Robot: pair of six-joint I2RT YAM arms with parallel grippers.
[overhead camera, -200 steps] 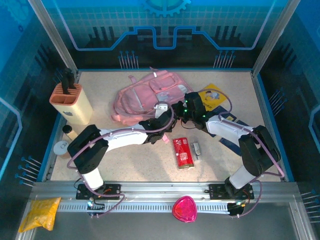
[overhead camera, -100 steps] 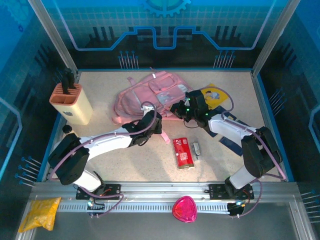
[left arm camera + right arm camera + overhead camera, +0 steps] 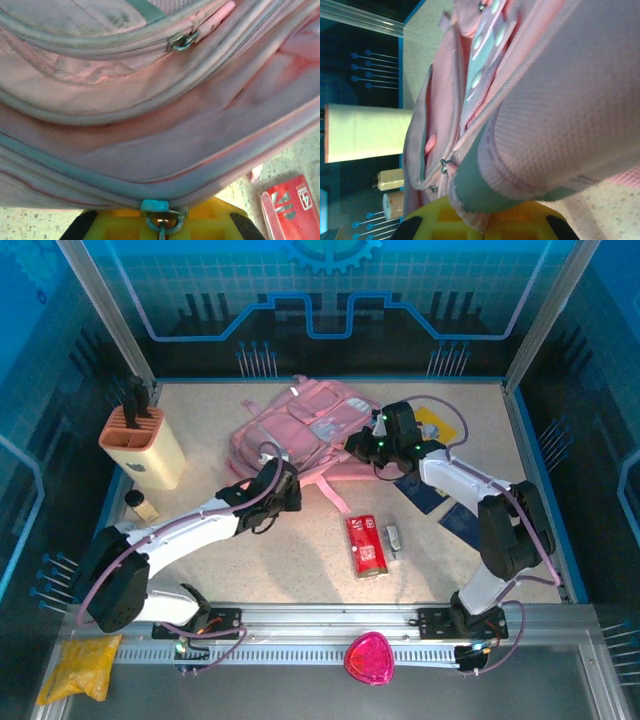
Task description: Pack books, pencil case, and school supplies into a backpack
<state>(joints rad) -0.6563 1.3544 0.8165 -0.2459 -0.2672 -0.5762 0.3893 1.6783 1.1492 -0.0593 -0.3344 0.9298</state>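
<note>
- The red pencil case [image 3: 366, 545] and the little grey-white piece [image 3: 392, 536] beside it are on the table [image 3: 300, 570] in the same spots as a second ago. Nothing is packed yet.
- The navy book [image 3: 420, 493] lies flat a bit further back and hasn't budged either. It's partly under the right arm.
- The big change is the left end effector [image 3: 283, 486]. It has slid well to the left along the near edge of the backpack [image 3: 300, 425]. In its wrist view it's clamped tight on a teal zip pull [image 3: 159, 212], so I reckon it's dragging the zip open.
- The backpack itself has crept a little toward the far side and sits more bunched up.
- The right end effector [image 3: 362, 447] has moved back with it and is closed on a fold of the bag's fabric at its right side. Looks like it's bracing the bag against the zip pull.
- The yellow book [image 3: 432, 423] is at the far right, now mostly hidden behind that arm.
- So it's still the opening stage, and loading comes after.
</note>
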